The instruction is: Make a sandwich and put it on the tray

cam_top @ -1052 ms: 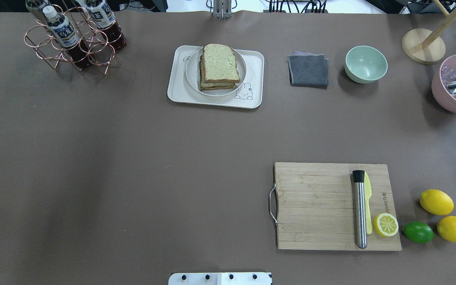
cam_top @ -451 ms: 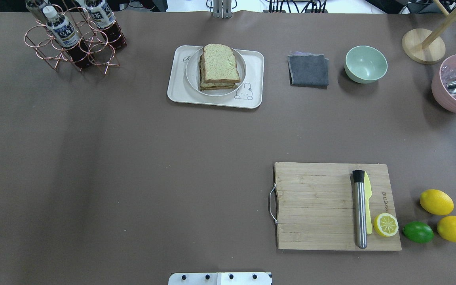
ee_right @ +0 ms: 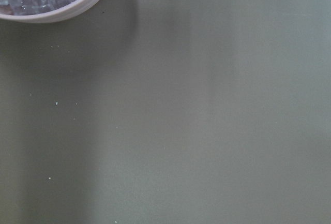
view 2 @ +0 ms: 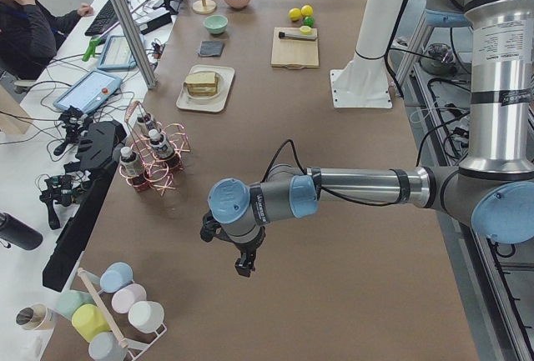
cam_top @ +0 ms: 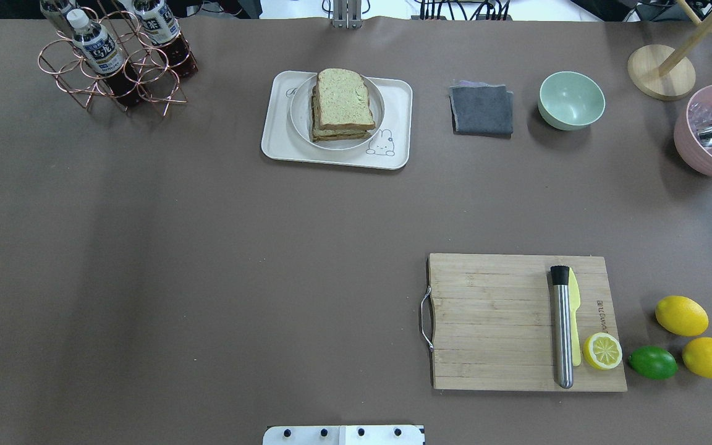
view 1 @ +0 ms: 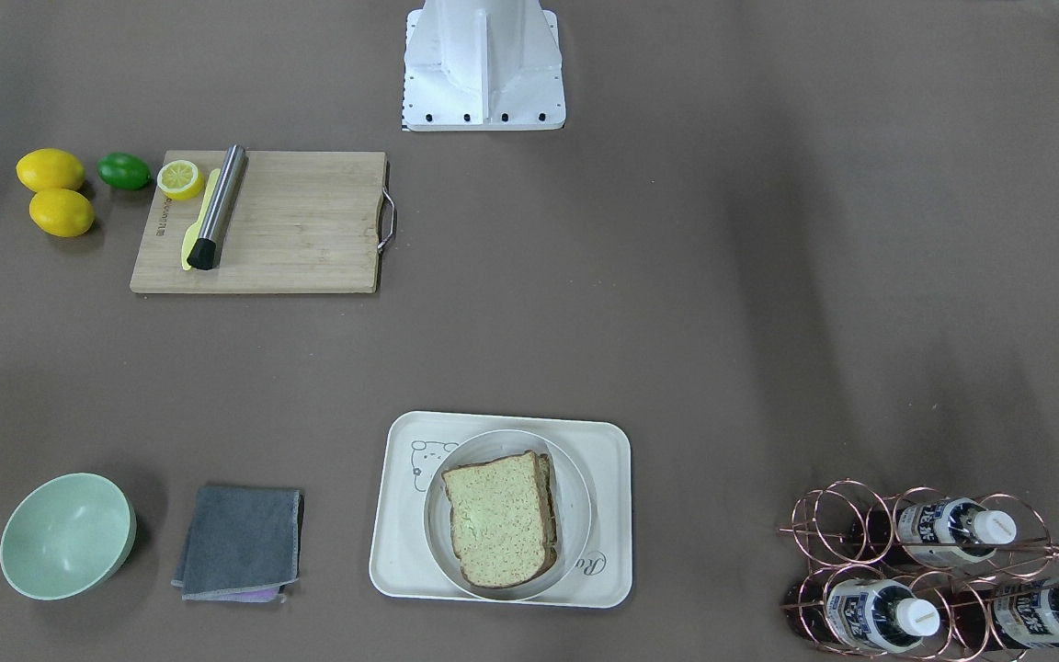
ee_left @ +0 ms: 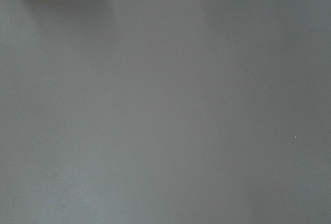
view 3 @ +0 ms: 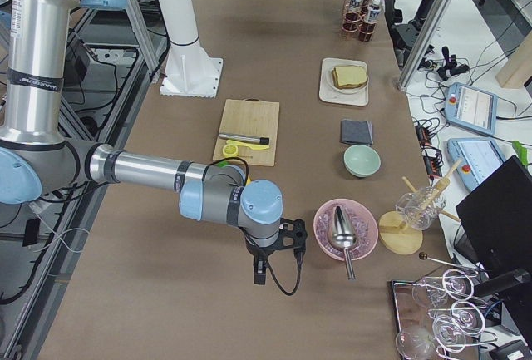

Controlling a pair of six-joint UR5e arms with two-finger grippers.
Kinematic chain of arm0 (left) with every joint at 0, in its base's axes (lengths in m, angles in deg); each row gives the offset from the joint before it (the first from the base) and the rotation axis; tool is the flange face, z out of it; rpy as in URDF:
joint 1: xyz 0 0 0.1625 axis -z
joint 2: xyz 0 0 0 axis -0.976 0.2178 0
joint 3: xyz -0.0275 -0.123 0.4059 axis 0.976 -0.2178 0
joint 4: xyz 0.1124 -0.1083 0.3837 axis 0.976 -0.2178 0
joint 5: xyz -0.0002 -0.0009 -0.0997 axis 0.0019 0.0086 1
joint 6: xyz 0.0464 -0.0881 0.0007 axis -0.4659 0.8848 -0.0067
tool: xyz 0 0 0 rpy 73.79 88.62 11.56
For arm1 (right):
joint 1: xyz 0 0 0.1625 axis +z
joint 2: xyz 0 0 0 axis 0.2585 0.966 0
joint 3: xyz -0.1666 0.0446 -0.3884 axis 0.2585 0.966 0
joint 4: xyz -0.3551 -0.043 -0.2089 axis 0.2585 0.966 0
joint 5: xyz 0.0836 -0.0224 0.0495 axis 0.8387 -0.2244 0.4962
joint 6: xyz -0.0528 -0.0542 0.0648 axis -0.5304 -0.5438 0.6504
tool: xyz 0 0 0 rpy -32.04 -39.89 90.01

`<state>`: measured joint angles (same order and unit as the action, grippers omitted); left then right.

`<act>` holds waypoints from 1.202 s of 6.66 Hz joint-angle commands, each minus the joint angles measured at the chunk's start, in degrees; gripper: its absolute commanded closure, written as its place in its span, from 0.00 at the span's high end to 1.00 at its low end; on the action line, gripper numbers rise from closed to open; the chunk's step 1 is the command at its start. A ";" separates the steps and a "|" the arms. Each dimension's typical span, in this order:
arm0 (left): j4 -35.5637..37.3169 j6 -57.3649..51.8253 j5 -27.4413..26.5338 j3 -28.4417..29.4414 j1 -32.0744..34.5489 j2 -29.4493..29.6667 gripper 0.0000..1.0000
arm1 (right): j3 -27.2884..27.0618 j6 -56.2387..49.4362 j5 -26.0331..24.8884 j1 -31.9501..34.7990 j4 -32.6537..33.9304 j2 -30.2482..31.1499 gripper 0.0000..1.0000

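The sandwich (cam_top: 342,102), two speckled wholegrain slices stacked, lies on a round white plate (cam_top: 299,108) that sits on the cream tray (cam_top: 279,145) at the far middle of the table. It also shows in the front view (view 1: 497,518), on the tray (view 1: 401,552); the filling is hidden between the slices. My left gripper (view 2: 242,265) hangs over bare table far off to the left end, seen only in the exterior left view. My right gripper (view 3: 259,275) hangs near the pink bowl, seen only in the exterior right view. I cannot tell whether either is open or shut.
A wooden cutting board (cam_top: 492,321) with a steel muddler (cam_top: 562,327), yellow knife and lemon half (cam_top: 602,351) lies near right. Lemons (cam_top: 681,315) and a lime (cam_top: 652,362) lie beside it. A grey cloth (cam_top: 482,110), green bowl (cam_top: 571,100), pink ice bowl (cam_top: 711,133) and bottle rack (cam_top: 112,59) stand along the back.
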<state>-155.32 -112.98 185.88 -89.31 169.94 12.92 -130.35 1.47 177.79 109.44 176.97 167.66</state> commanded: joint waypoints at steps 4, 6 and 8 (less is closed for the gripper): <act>-0.09 -0.07 0.09 0.30 -0.06 -0.15 0.99 | -0.37 -0.20 -4.30 -1.91 1.73 0.17 1.00; -0.09 -0.07 0.09 0.39 -0.06 -0.15 0.99 | -0.11 -0.20 -4.21 -1.91 1.73 0.17 1.00; -0.09 -0.07 0.09 0.48 -0.06 -0.50 0.99 | -0.02 -0.11 -4.21 -1.91 1.73 0.17 1.00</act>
<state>-155.41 -113.05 185.97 -88.89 169.88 12.54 -130.42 1.33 173.57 107.54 178.71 167.83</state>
